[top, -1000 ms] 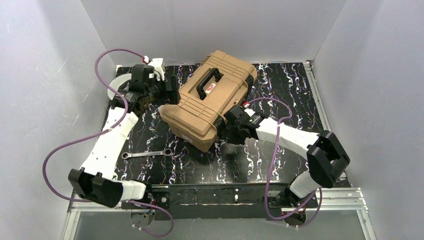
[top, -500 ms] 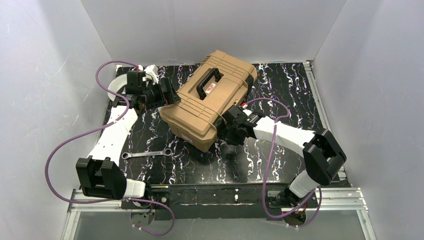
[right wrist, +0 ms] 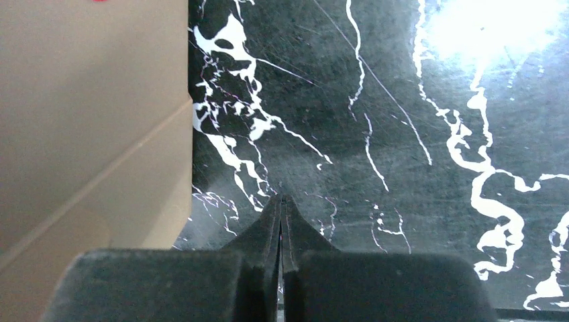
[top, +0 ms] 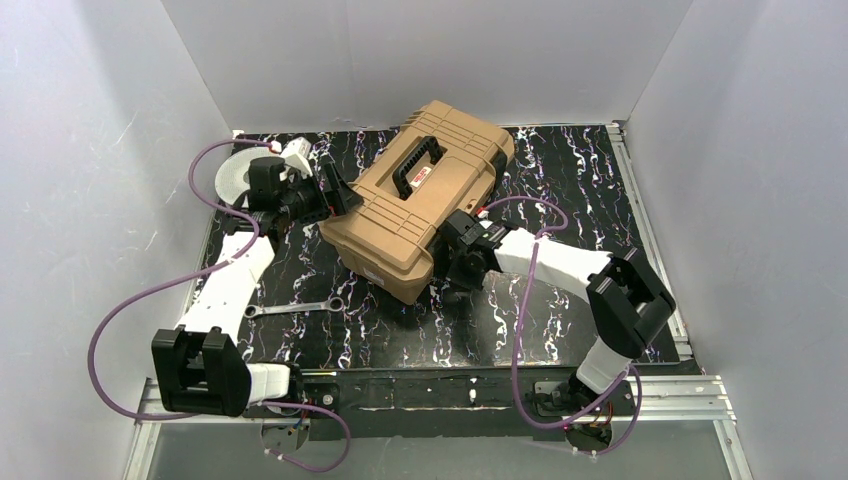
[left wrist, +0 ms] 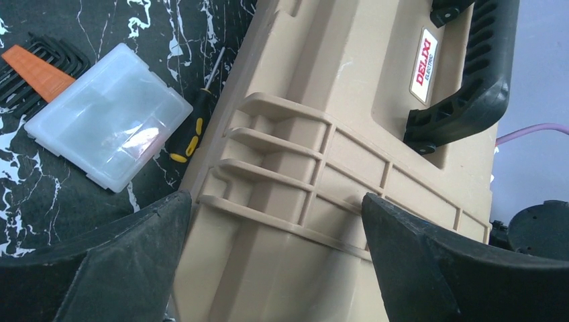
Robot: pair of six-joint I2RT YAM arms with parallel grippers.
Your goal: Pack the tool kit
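Note:
The tan toolbox (top: 420,200) lies closed on the black mat, its black handle (top: 420,165) on top. My left gripper (top: 338,190) is open at the box's left end. In the left wrist view its fingers straddle the ribbed corner of the toolbox (left wrist: 322,168), with the gripper (left wrist: 275,198) holding nothing. A screwdriver (left wrist: 194,121) with a black and yellow handle lies against the box's far side. My right gripper (top: 455,285) is shut and empty, tips down on the mat beside the box's near right corner (right wrist: 87,121); the right gripper (right wrist: 282,201) shows its pads pressed together.
A silver wrench (top: 297,308) lies on the mat in front of the box. A clear plastic box (left wrist: 111,124) and an orange-holder hex key set (left wrist: 40,70) sit behind the left gripper. A grey spool (top: 232,175) is at the back left. White walls enclose the mat.
My left gripper has turned and come lower at the toolbox's left end, still open. The right arm's elbow has shifted left; its gripper stays shut by the box. The toolbox has not moved.

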